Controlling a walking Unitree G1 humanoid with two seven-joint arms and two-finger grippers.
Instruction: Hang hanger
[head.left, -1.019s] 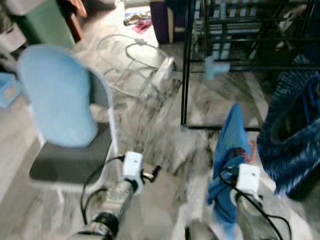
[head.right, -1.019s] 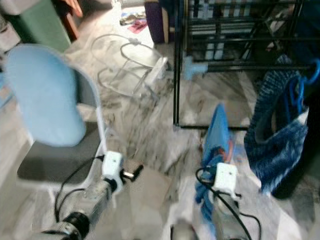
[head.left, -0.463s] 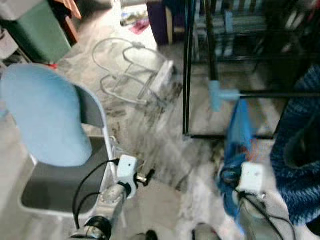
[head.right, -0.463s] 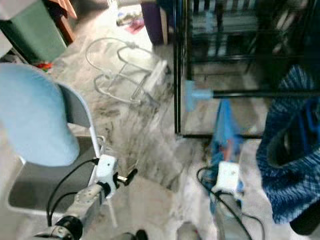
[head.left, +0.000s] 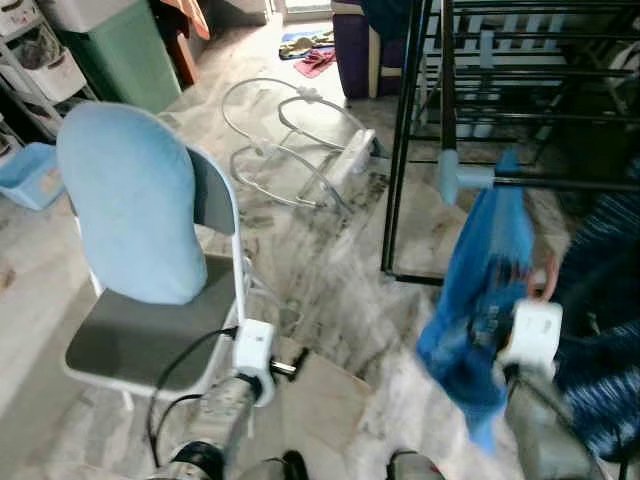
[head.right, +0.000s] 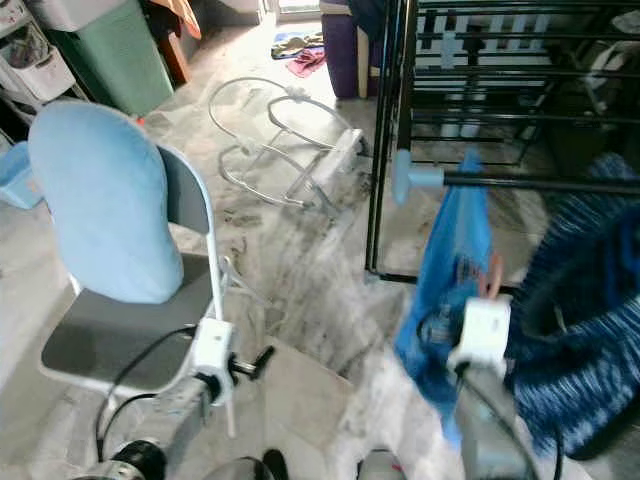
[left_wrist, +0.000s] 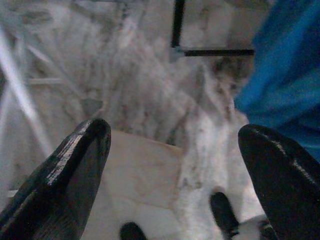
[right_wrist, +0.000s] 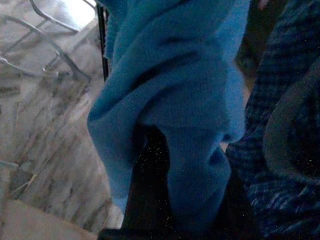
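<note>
A bright blue knitted garment (head.right: 448, 290), apparently draped on a hanger that can't be made out beneath the cloth, hangs in front of the right gripper (right_wrist: 150, 200); in the right wrist view the cloth drapes over the dark fingers, so whether they are clenched on it cannot be told. The garment's top reaches up beside the pale blue end cap (head.right: 403, 176) of a black horizontal rail (head.right: 540, 180) on the black metal clothes rack (head.left: 400, 150), near the rail but not clearly resting on it. One dark blue checked garment (head.right: 570, 340) hangs just beside the blue one, on the robot's right. The left gripper (left_wrist: 175, 165) sits low and well apart from the garment, its two black fingers (left_wrist: 65, 180) spread wide and released, holding nothing above the grey marble floor (head.left: 330, 270). To the robot's left stands one folding chair with a grey seat and a light blue padded back (head.left: 130, 200). Beyond it lies one white wire frame (head.left: 290, 140) on the floor, and one green bin (head.left: 120, 55) stands farther back.
</note>
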